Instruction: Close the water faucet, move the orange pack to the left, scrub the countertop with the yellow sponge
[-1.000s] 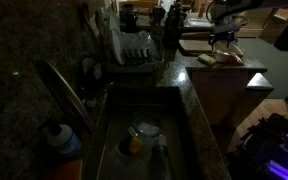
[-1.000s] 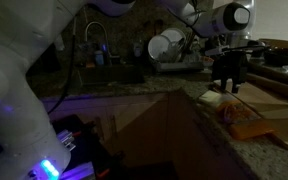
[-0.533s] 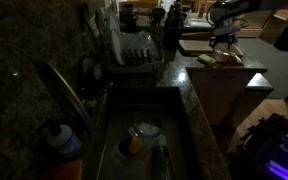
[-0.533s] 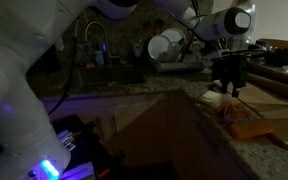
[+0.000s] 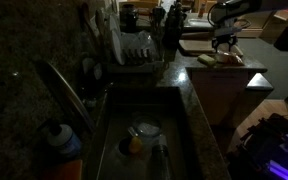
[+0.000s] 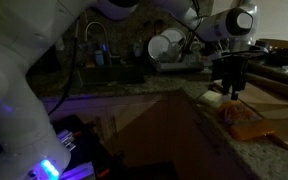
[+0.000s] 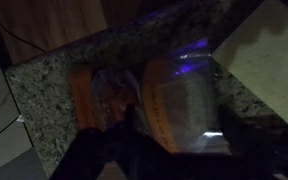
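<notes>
Nearest, at the left, a black-topped bottle stands by the base of the water faucet, whose spout slants over the sink. In the basin lie a white dish and a yellow-orange lump, touching. Beyond the sink stands a dish rack. The countertop runs along the sink's right side to the far right corner. There the yellow sponge lies just left of the orange pack. The gripper hangs directly above them. In the wrist view its fingers stand spread to either side of the pack: claw released, nothing grasped. Contact with the pack cannot be confirmed.
</notes>
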{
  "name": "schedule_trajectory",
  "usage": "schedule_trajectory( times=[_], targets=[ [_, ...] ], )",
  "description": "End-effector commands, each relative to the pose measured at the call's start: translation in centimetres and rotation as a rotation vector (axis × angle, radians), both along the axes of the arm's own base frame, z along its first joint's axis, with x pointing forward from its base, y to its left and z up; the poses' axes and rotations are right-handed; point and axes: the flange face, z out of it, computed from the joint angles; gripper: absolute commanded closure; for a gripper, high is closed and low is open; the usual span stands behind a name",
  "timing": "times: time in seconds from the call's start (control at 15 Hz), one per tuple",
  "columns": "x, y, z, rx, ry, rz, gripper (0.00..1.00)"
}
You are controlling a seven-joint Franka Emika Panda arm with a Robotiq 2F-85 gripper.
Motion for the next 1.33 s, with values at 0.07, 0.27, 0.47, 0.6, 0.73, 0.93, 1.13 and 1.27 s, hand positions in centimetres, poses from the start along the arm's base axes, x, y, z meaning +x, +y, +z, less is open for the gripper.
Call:
schedule_trajectory(
  times=[0.07,0.27,0.47,0.6,0.73,0.93,1.13,1.27],
  targets=[
    [-0.3,-0.7,-0.4,0.008,0.018,-0.03,0.55],
    [-0.3,-0.9,-0.3,0.008,0.006,-0.047,0.76],
    [-0.4,-1.2,-0.2,0.002,-0.002,-0.069,0.97],
    [-0.5,-1.5,-0.1,-0.004,-0.007,-0.083,1.0],
    [-0.5,-1.7,0.1,-0.006,-0.014,-0.098,1.0],
    [0.0,-1.2,3.2,-0.03,-0.077,-0.103,1.0],
    [1.1,1.2,9.9,-0.104,-0.187,-0.04,1.0],
    [1.9,3.9,14.4,-0.176,-0.249,0.051,1.0]
  ],
)
